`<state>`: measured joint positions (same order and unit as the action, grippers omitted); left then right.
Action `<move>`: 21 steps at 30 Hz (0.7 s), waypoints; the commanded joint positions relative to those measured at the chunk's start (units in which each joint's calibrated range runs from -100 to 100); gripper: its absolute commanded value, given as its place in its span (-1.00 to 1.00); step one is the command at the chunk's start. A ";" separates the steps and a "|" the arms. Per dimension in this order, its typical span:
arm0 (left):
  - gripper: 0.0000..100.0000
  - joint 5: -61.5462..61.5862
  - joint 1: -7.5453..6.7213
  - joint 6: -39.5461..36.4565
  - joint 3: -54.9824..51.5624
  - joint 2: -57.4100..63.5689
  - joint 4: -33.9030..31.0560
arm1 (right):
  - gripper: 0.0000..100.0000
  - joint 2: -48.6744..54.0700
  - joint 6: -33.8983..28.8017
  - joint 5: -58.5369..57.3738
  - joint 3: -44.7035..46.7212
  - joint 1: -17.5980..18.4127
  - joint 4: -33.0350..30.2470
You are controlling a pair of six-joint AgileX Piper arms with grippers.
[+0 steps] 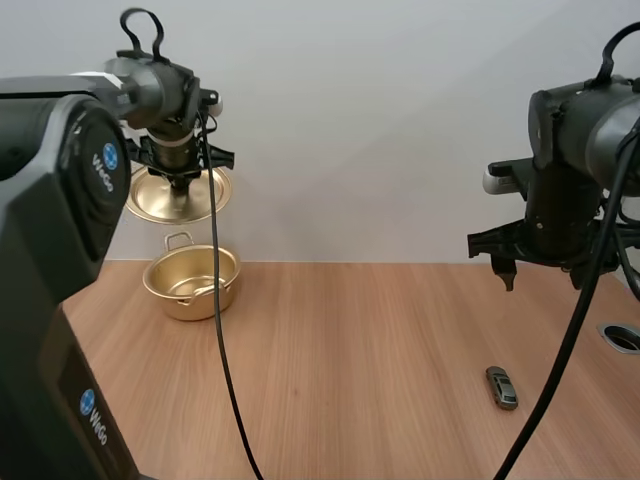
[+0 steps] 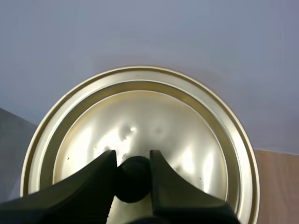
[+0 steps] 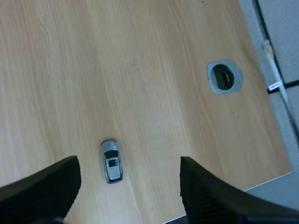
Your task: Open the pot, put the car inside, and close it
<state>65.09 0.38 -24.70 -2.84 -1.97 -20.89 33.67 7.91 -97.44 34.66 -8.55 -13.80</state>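
My left gripper (image 1: 183, 182) hangs high above the table's far left, shut on the black knob (image 2: 134, 177) of the golden lid (image 1: 180, 195). The lid (image 2: 140, 135) is held up in the air, above the golden pot (image 1: 192, 282), which stands uncovered on the table with its handles showing. A small grey toy car (image 1: 502, 387) lies on the wood at the near right. My right gripper (image 1: 540, 272) hovers well above it, open, and the car (image 3: 112, 161) lies on the table far below, between the wide-spread fingers (image 3: 44, 186).
A round metal cable grommet (image 1: 622, 337) is set into the wooden table (image 1: 360, 360) at the right edge; the grommet (image 3: 224, 77) lies beyond the car. The table's right edge runs well away from the car.
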 commanded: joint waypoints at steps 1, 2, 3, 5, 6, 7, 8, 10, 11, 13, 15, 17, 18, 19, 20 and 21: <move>-1.00 2.44 0.01 7.53 0.67 4.08 6.71 | 1.00 -0.08 0.43 2.31 3.21 -1.06 5.24; -1.00 3.44 0.01 9.35 0.67 5.53 8.56 | 1.00 -0.08 1.32 2.55 5.07 -1.07 6.42; -1.00 4.66 0.01 10.67 0.67 6.83 9.88 | 1.00 -0.08 2.29 2.60 7.04 -1.07 7.83; -1.00 6.50 0.01 11.25 0.67 9.01 10.84 | 1.00 -0.08 2.93 3.81 11.14 -1.07 9.72; -1.00 7.46 0.01 11.36 0.67 9.87 11.08 | 1.00 -0.08 3.02 4.56 12.69 -1.07 10.00; -1.00 8.12 0.01 11.36 0.67 10.47 11.19 | 1.00 -0.08 3.21 5.70 14.51 -1.07 10.00; -1.00 8.90 0.01 11.36 0.67 11.05 11.20 | 1.00 -0.08 3.60 7.01 15.89 -1.07 10.00; -1.00 11.15 0.01 11.36 0.67 11.71 11.20 | 1.00 -0.08 4.49 10.63 18.95 -1.07 10.00; -1.00 12.54 0.01 11.36 0.67 12.16 11.20 | 1.00 -0.08 5.13 12.42 19.95 -1.07 10.00; -1.00 15.69 0.01 11.36 0.67 12.32 11.29 | 1.00 -0.08 5.82 15.68 21.58 -1.07 10.00; -1.00 19.45 0.01 11.66 0.67 12.42 11.64 | 1.00 -0.20 5.92 17.71 22.20 -1.07 9.63; -1.00 22.44 0.01 11.66 0.67 12.42 11.84 | 1.00 -0.17 5.92 18.90 22.30 -1.07 8.84; -1.00 24.07 0.01 11.66 0.67 12.56 11.97 | 1.00 -0.17 5.92 19.73 22.30 -1.07 8.43; -1.00 25.32 0.01 11.66 0.67 12.66 12.09 | 1.00 -0.36 6.03 20.40 22.30 -1.07 7.87; -1.00 26.52 0.01 11.66 0.67 12.84 12.22 | 1.00 -0.70 6.22 21.04 22.30 -1.07 7.39; -1.00 27.28 0.01 11.66 0.67 13.04 12.47 | 1.00 -1.29 6.67 21.41 22.30 -1.07 6.61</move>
<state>90.62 0.38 -13.04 -2.16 10.91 -8.64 32.93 14.08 -76.43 56.87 -9.59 -6.47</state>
